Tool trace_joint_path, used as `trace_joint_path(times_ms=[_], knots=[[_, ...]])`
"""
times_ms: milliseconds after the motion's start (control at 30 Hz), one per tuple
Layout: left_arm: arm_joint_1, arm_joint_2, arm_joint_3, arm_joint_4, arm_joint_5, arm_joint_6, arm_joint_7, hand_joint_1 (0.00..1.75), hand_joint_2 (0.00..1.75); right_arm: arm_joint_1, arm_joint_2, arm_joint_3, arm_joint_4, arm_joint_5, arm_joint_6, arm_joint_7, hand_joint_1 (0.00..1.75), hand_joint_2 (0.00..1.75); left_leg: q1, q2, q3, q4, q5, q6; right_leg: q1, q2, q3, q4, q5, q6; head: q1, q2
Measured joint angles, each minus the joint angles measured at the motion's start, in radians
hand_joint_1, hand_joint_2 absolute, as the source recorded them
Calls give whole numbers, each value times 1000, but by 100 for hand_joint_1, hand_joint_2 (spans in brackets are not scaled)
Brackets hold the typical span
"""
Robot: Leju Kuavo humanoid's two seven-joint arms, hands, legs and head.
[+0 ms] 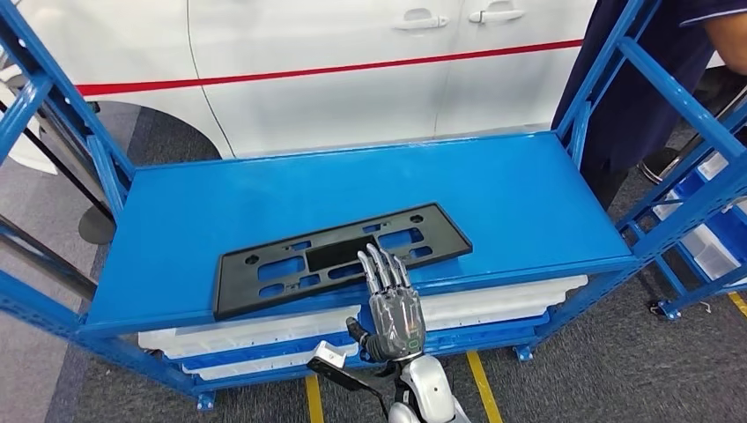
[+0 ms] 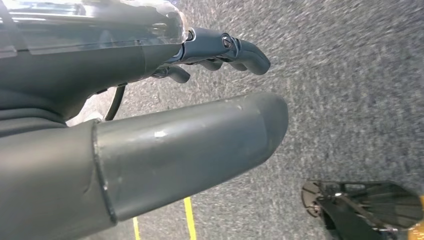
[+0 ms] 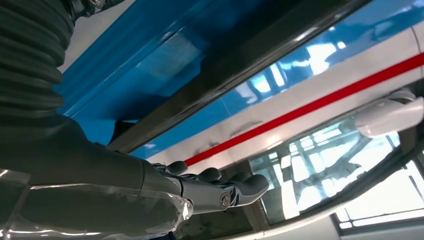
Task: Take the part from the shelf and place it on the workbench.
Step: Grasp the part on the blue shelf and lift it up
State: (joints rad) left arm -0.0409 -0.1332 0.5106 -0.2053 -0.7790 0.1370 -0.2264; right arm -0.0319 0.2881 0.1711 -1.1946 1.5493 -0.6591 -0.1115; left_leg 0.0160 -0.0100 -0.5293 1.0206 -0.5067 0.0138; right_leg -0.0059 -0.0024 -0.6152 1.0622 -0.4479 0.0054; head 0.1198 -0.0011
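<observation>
On the blue shelf (image 1: 493, 185), toward its near edge and about midway along it, lies the part (image 1: 339, 256), a flat black rectangular frame with cut-outs, slightly skewed to that edge; the right hand (image 1: 394, 304) is raised at the same edge, fingers straight and a little apart, fingertips (image 1: 380, 262) overlapping the part's near rim in the head view; whether they touch it or hover just above it I cannot tell; nothing is held; the right wrist view looks along those extended fingers (image 3: 235, 190) toward the shelf's top surface and the white car (image 1: 352, 62) with its red stripe behind the shelf; the left hand (image 2: 220, 50) hangs low over grey carpet (image 2: 350, 90), thumb out, fingers loosely curled, holding nothing; a person in dark clothing (image 1: 634, 79) stands at the far right corner of the shelf; white trays (image 1: 493, 304) sit on the level below the shelf top; judged step: the reach for the part, grasp not yet made, so the task is at its start; the next move likely calls for getting fingers under or around the near rim, hard since the part lies flat on the shelf; sliding it slightly past the edge may give purchase; the part is long and thin, so a one-handed hold near its middle seems needed to keep it from tipping.
</observation>
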Motion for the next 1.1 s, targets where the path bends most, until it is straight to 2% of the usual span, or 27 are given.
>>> trace_joint_path(times_ms=[67,133,167,200,267,300,333,367,433,467,500,567,667,733,800,833,867,900,933,967,1000,1033,1100], knots=[[-2,0,0,0,-4,-2,5,0,0,-9,0,7,17,3,0,13,0,175,-2,0,3,-4,-5,-11,5,2,7,-20,-10,-8,0,0],[-4,1,0,0,-6,-3,10,0,0,-16,0,14,28,3,0,20,0,175,-2,3,8,-1,-15,-21,-1,3,19,-29,-13,-18,0,0],[-4,2,0,0,-7,-3,11,0,0,-20,1,18,33,3,0,21,0,175,-1,3,2,23,-28,-25,-4,3,28,-36,-14,-24,-1,0],[-5,2,0,0,-7,-4,12,0,0,-25,1,21,38,3,0,22,0,175,0,4,-18,68,-49,-29,-7,1,38,-41,-17,-30,-1,0],[-4,3,0,0,-7,-5,12,0,0,-31,1,26,51,3,0,23,0,175,0,4,-95,204,-98,-35,-4,-1,51,-43,-27,-38,-1,0],[-3,3,-1,0,-7,-6,12,0,0,-32,1,26,57,3,0,23,0,175,1,4,-132,259,-109,-37,-3,-1,56,-42,-33,-40,-1,0],[-1,3,0,0,-7,-6,12,0,0,-34,1,27,62,3,0,23,0,175,1,4,-156,283,-99,-38,-2,0,63,-41,-39,-40,-1,0],[1,4,0,0,-7,-7,12,0,0,-35,1,27,66,3,0,23,0,175,1,4,-160,265,-68,-37,-1,2,71,-40,-47,-39,-1,0],[4,6,0,0,-7,-7,13,0,0,-37,1,28,72,3,0,24,0,175,0,5,-123,146,23,-30,0,3,92,-40,-64,-35,-1,0],[4,7,0,0,-7,-7,13,0,0,-39,0,30,76,3,0,27,0,175,-3,5,-101,87,54,-24,2,4,98,-39,-72,-31,-1,0],[3,8,0,0,-7,-7,12,0,0,-41,0,31,79,2,0,30,0,175,-6,6,-85,46,66,-18,3,3,100,-38,-78,-25,-1,0],[2,9,-1,0,-8,-8,11,0,0,-45,0,34,85,0,0,36,0,175,-11,5,-75,17,58,-7,6,3,103,-37,-80,-15,-1,0],[4,8,0,0,-11,-8,12,0,0,-50,0,40,89,-4,0,37,0,175,-3,4,-52,-3,52,9,5,3,99,-10,-90,-1,0,0],[4,8,0,0,-13,-8,10,0,0,-53,0,42,93,-9,0,35,0,175,-1,5,-36,-10,47,18,0,3,48,86,-131,6,0,0],[2,8,0,0,-15,-8,7,0,0,-54,-1,43,97,-21,0,30,0,175,-1,4,-28,-10,40,23,-4,3,-35,206,-173,13,0,0],[1,8,0,0,-16,-8,5,0,0,-54,-1,43,99,-28,0,25,0,175,-1,4,-23,-10,35,23,-5,3,-64,235,-172,15,0,0],[1,8,0,0,-18,-8,4,0,0,-55,-1,43,101,-33,0,20,0,175,-1,4,-16,-10,29,22,-7,3,-75,228,-150,16,0,0],[2,8,0,0,-20,-8,4,0,0,-55,-1,43,103,-36,0,17,0,175,0,3,-6,-10,23,19,-8,3,-68,185,-107,15,0,0],[3,8,0,0,-22,-9,4,0,0,-55,-1,43,103,-37,0,15,0,175,0,3,2,-10,15,16,-8,3,-49,117,-57,12,0,0],[3,8,0,1,-24,-9,4,0,0,-56,-1,43,105,-37,0,14,0,175,0,2,10,-10,9,11,-6,3,-30,57,-24,9,0,0],[2,8,0,1,-25,-10,4,0,0,-56,-1,43,106,-36,0,14,0,175,0,2,13,-9,4,5,-3,3,-17,11,-7,4,0,0],[1,8,0,1,-27,-11,4,0,0,-57,-1,43,108,-35,0,14,0,175,0,1,13,-9,-1,-2,0,3,-11,-12,-1,-1,1,0],[0,9,0,1,-32,-11,4,0,0,-58,0,43,109,-30,0,14,0,175,-2,1,16,-5,-3,-15,3,4,-7,-21,-2,-14,2,0]])
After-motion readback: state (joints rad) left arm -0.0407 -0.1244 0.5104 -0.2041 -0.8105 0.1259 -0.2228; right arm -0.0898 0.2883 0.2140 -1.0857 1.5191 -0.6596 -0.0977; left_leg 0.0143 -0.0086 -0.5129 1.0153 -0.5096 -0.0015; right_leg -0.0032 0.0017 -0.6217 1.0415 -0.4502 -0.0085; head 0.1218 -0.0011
